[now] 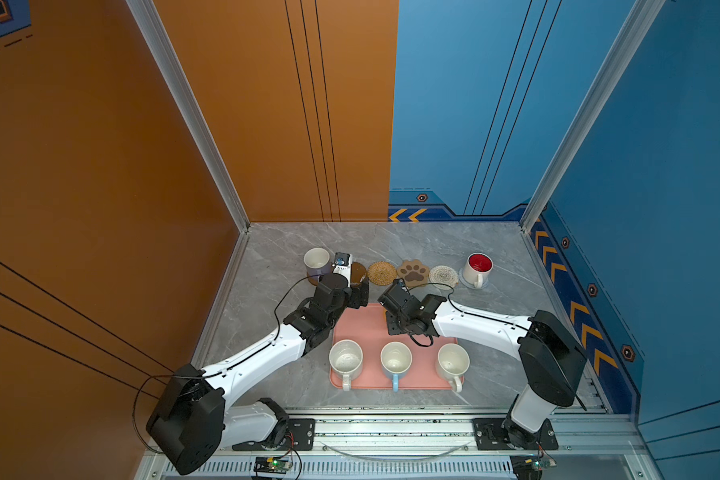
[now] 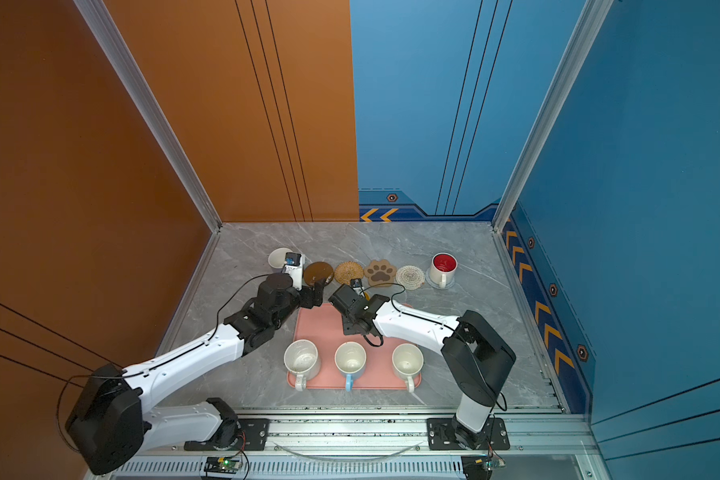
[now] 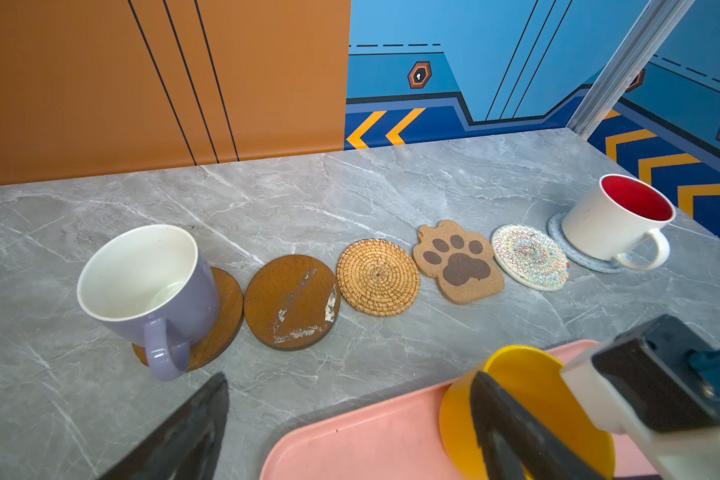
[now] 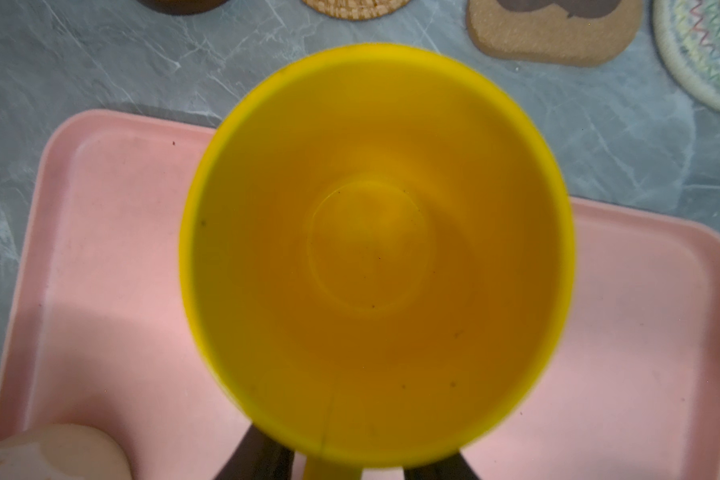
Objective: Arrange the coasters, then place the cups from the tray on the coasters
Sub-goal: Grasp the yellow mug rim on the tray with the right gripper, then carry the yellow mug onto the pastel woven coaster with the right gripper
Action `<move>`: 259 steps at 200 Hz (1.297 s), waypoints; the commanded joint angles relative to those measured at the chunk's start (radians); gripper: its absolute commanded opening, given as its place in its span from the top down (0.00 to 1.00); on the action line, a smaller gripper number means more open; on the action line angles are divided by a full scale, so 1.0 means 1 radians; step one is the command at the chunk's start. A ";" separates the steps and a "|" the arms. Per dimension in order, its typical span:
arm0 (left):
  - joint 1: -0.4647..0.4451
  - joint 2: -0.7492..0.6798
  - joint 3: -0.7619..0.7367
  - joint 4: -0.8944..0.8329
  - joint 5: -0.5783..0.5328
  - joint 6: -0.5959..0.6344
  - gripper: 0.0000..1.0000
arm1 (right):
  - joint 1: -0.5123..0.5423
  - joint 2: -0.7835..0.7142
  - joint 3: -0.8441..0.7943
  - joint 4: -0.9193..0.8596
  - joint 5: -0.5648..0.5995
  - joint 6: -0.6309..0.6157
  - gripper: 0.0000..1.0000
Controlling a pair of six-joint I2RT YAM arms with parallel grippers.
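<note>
Right wrist: yellow mug upright, handle pointing at right claw

No words, brands or numbers can be read anywhere; the only signs are orange chevron arrows and hexagon badges on the blue wall band right of centre in both top views, and a brown paw print on the paw-shaped coaster.
</note>
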 commanded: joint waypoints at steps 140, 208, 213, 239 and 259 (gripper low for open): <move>0.017 -0.029 -0.022 0.018 0.008 -0.029 0.09 | 0.017 -0.131 0.038 -0.083 0.199 -0.041 1.00; 0.019 -0.054 -0.035 0.017 0.000 -0.029 0.09 | -0.077 -0.202 0.035 -0.083 0.166 -0.092 1.00; 0.019 -0.055 -0.036 0.017 0.001 -0.029 0.09 | -0.085 -0.206 0.037 -0.083 0.164 -0.099 1.00; 0.020 -0.064 -0.042 0.018 -0.002 -0.031 0.09 | -0.137 -0.228 0.043 -0.082 0.152 -0.124 1.00; 0.021 -0.069 -0.045 0.018 -0.003 -0.031 0.09 | -0.184 -0.238 0.050 -0.080 0.129 -0.144 1.00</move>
